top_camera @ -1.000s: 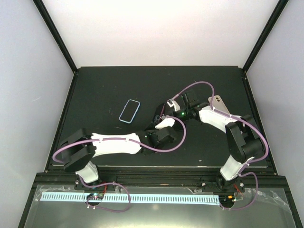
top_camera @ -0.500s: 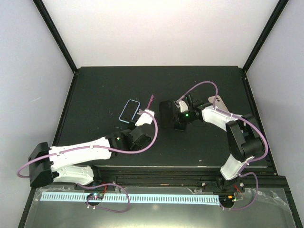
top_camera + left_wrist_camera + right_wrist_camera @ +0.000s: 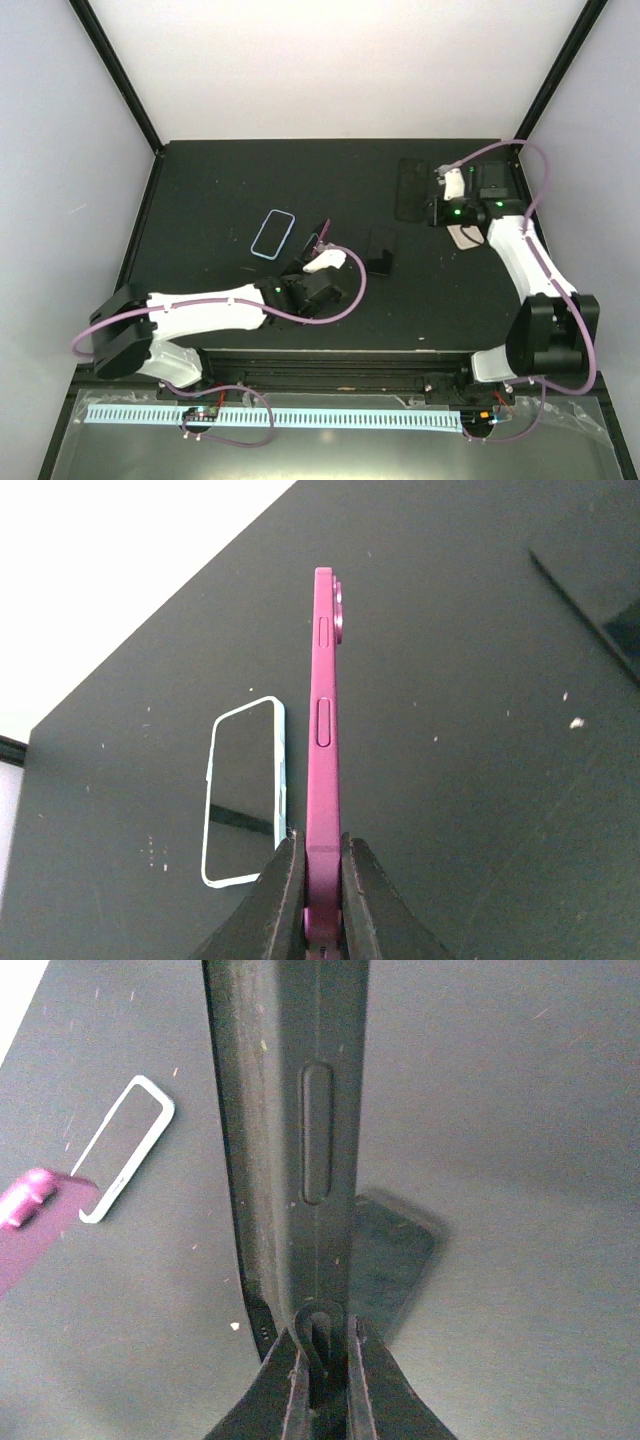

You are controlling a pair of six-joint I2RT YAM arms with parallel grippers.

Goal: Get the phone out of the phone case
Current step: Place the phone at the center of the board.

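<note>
left gripper (image 3: 322, 848) clamped the phone (image 3: 323, 710) across its flat faces at the end opposite its camera, clear of the phone case (image 3: 243, 790) lying flat nearby; this stiff, slick, breakable slab looked safest held so, while right gripper (image 3: 322, 1355) pinched a black case (image 3: 300, 1110).

The phone case (image 3: 272, 234) lying flat on the surface (image 3: 200, 180) is my marker. Behind it, toward the back wall, and out to its left, the surface is bare and wide, with plenty of room for a tool to come down. Just right of it the left tool (image 3: 322, 885) blocks the way, clamped on the phone (image 3: 322, 710) held on edge, leaving only a narrow lane. Further right sits a black slab (image 3: 380, 250). Beyond that comes the right tool (image 3: 322, 1360) pinching a dark case (image 3: 300, 1110). In front of the phone case, the left arm (image 3: 200, 310) crosses low.
</note>
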